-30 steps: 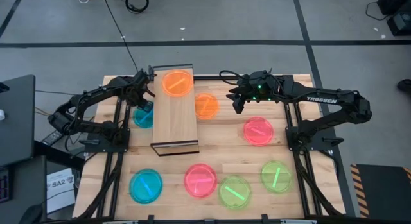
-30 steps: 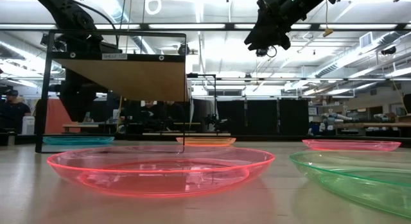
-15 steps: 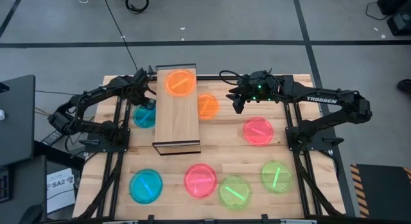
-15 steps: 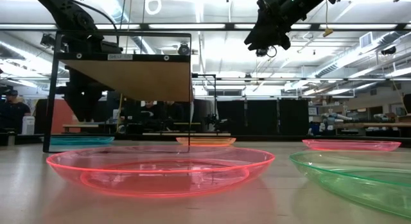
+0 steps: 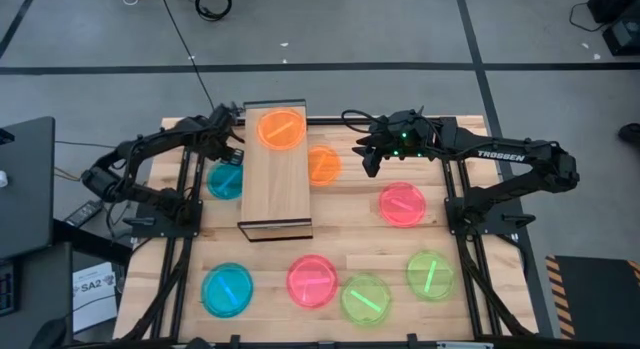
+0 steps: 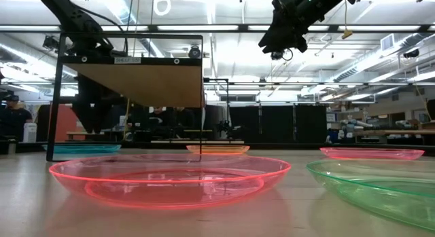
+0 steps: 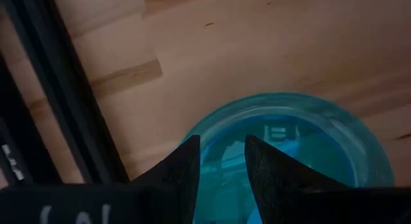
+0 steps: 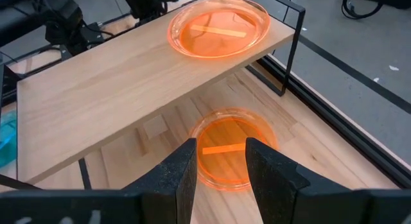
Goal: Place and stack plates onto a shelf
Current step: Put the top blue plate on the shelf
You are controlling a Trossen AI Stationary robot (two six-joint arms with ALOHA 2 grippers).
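Observation:
The shelf [image 5: 275, 189] stands at the table's far left of centre, and one orange plate [image 5: 279, 128] rests flat on its far end. A second orange plate [image 5: 325, 165] lies on the table, partly under the shelf's right edge. A teal plate [image 5: 222, 182] lies on the table just left of the shelf. My left gripper [image 7: 222, 161] points down over this teal plate [image 7: 302, 153], open, with nothing between its fingers. My right gripper [image 8: 220, 160] hangs open, high above the table's orange plate [image 8: 225, 153].
Loose plates lie flat on the table: pink [image 5: 402, 203] at the right, then teal [image 5: 227, 289], pink [image 5: 311, 280] and two green [image 5: 366, 298], [image 5: 430, 275] along the near side. The dark table frame [image 7: 58, 121] runs close beside my left gripper.
My left gripper has moved a little toward the shelf and sunk slightly over the teal plate. The shelf, with the orange plate on it, has slid a little toward the table's right. My right arm has kept still.

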